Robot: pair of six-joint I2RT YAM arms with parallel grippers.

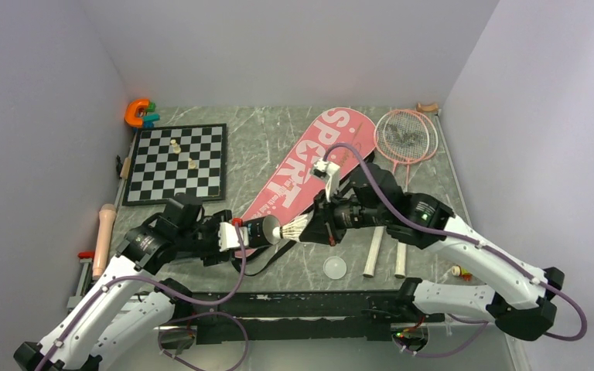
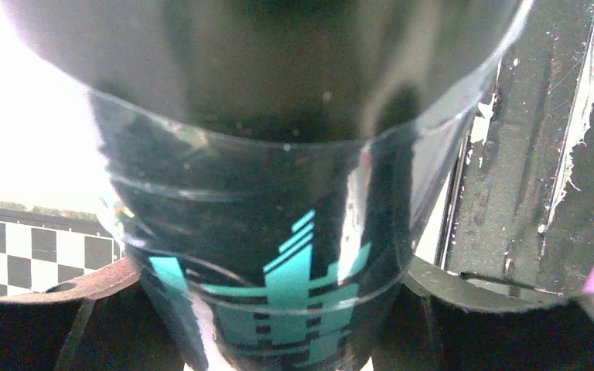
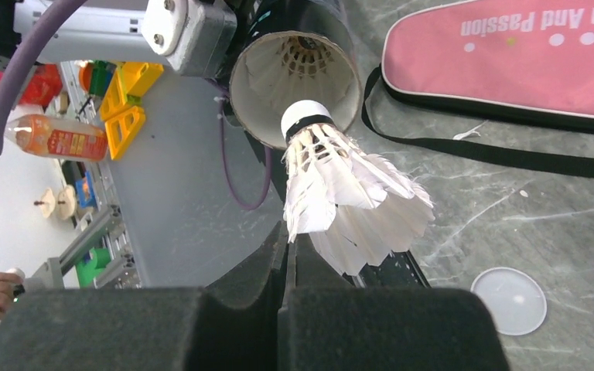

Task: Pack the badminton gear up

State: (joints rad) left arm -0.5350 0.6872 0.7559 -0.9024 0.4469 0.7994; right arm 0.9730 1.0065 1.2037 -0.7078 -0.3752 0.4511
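Observation:
My left gripper [image 1: 230,236] is shut on the long black tube [image 1: 257,231], held level above the table with its open mouth facing right. The tube fills the left wrist view [image 2: 278,232]. My right gripper [image 1: 315,226] is shut on the feather edge of a white shuttlecock [image 1: 294,228]. The shuttlecock's cork tip [image 3: 307,120] sits at the tube mouth [image 3: 294,77], where another shuttlecock shows inside. The pink bag lettered "SPORT" [image 1: 309,166] lies behind. Two pink rackets [image 1: 406,135] lie at the back right, their white handles [image 1: 387,251] near the front.
A round clear lid [image 1: 334,267] lies on the table near the front, also in the right wrist view [image 3: 509,300]. The chessboard [image 1: 176,162] with two pieces lies at the back left, an orange U-shaped toy [image 1: 138,113] behind it. The bag's black strap [image 3: 495,151] trails across the table.

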